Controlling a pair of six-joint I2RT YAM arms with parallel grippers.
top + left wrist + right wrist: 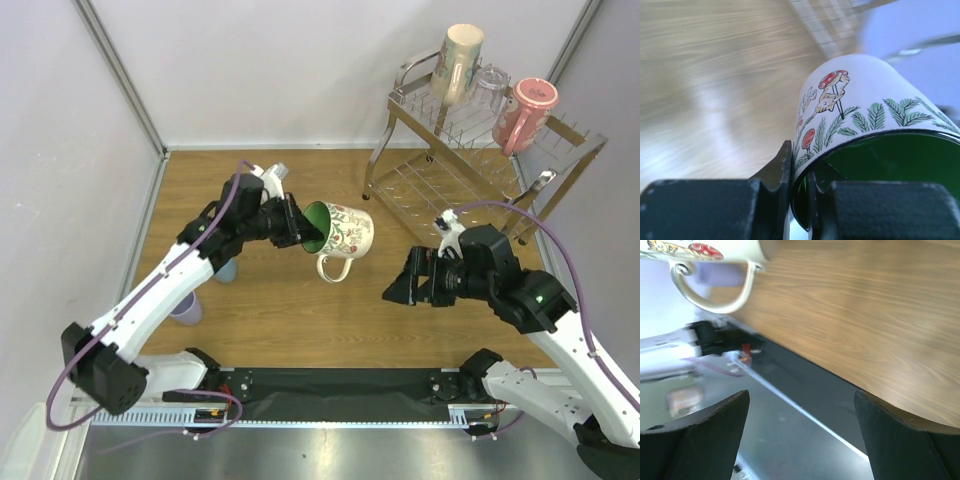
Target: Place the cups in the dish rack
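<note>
My left gripper (300,224) is shut on the rim of the white mug with green inside (345,235) and holds it on its side above the table, mouth toward the gripper and handle down. In the left wrist view one finger (777,175) is outside the mug (865,100) and the other is inside. My right gripper (395,290) is open and empty, right of the mug; its wrist view (802,405) shows the mug's handle (715,295). The dish rack (440,170) at the back right carries the beige mug (458,60), clear glass (490,85) and pink mug (528,112).
The lavender tumbler (187,308) stands at the near left by the left arm. The light-blue tumbler (227,268) is partly hidden under that arm. White walls close the left and back. A black strip (340,385) runs along the table's near edge.
</note>
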